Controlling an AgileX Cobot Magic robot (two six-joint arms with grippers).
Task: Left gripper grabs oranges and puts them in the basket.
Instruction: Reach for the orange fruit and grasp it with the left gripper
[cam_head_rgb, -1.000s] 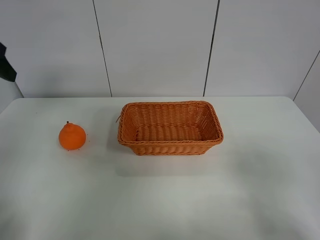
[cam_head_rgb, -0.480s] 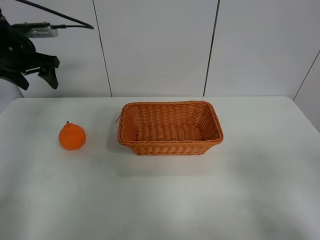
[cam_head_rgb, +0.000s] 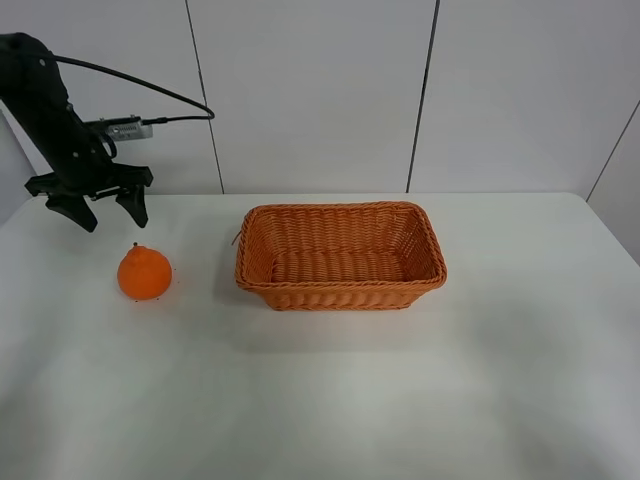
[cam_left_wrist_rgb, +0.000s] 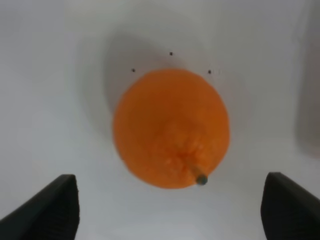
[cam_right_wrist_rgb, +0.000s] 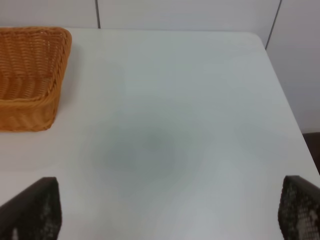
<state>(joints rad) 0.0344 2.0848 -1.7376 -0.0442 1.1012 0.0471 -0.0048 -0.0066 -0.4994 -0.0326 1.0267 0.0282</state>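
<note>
Now the left pincer (cam_head_rgb: 112, 216) gapes above the orange (cam_head_rgb: 144, 273) near the desk's (cam_head_rgb: 320, 400) left edge. Closing off-centre could roll it away.

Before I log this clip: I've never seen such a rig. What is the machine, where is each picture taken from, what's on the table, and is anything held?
This is a robot with two arms, each ending in a two-fingered gripper. The wide picture comes from a camera mounted high, looking down on a white table. The other two come from cameras on the arms' wrists, looking out between the fingers. On the table sit one orange and an empty wicker basket, apart from each other. The left gripper hangs open above the orange without touching it, and its wrist view looks down on the fruit. The right gripper is outside the wide picture. Its own view shows open fingers, bare table and a corner of the basket. Nothing is held.
</note>
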